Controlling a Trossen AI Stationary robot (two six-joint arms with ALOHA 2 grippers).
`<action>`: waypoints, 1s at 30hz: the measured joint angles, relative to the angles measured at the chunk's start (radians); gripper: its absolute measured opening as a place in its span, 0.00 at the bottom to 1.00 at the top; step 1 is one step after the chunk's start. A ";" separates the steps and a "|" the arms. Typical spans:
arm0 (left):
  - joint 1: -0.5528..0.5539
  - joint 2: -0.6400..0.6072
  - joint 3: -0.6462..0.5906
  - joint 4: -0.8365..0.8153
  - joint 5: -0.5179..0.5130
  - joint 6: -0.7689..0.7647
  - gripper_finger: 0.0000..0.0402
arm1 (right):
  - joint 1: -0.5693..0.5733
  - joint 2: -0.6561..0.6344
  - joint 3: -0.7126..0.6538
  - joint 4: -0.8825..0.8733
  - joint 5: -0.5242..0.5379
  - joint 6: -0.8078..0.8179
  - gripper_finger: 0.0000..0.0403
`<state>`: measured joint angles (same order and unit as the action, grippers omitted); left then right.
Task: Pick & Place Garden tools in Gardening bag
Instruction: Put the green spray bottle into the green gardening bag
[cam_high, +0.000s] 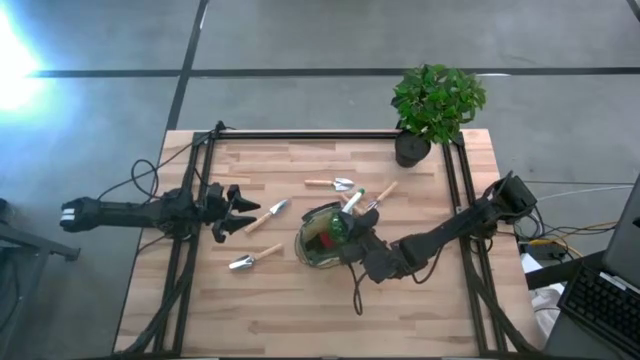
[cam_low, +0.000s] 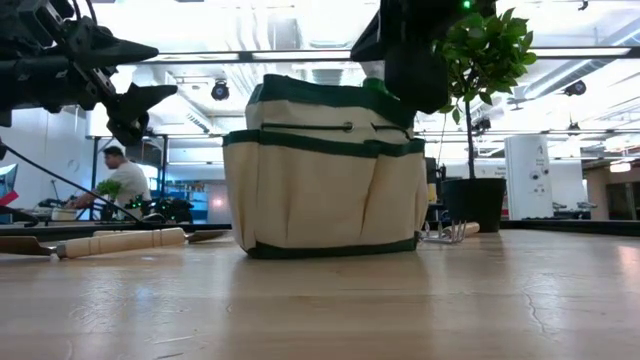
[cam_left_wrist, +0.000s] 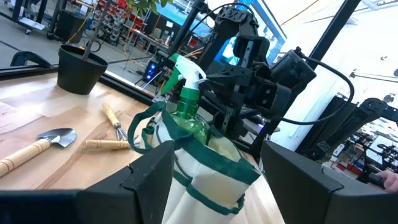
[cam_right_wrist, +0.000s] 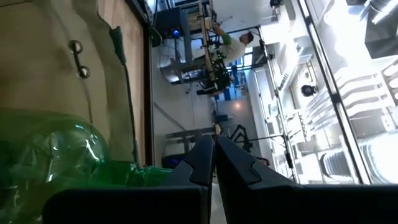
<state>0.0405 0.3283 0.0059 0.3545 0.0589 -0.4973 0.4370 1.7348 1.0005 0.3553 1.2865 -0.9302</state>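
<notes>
Gleaming green bottle (cam_left_wrist: 186, 106), canvas bag (cam_left_wrist: 205, 180)

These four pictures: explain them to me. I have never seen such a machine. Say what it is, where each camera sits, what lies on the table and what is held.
It is a robot with two dark arms at a wooden table. One camera looks straight down, one sits level with the table-top, and one rides on each wrist. The gardening bag stands mid-table with a green spray bottle in it. Garden tools with wooden handles lie around it: one to its left, one nearer the front, one behind. A potted plant stands at the far corner. The left gripper is open and empty beside the bag. The right gripper is shut at the bag, holding nothing visible.
</notes>
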 joint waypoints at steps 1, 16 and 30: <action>0.000 0.000 0.000 0.000 0.000 0.000 0.61 | 0.000 0.000 -0.001 -0.001 0.000 0.008 0.02; 0.000 0.000 0.000 0.000 0.000 0.000 0.61 | 0.000 0.000 -0.002 -0.016 0.000 0.079 0.02; 0.000 0.000 0.000 0.000 0.000 0.000 0.61 | 0.000 0.000 -0.002 -0.116 -0.001 0.169 0.02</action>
<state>0.0406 0.3283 0.0059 0.3545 0.0589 -0.4969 0.4366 1.7348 0.9981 0.2390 1.2856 -0.7616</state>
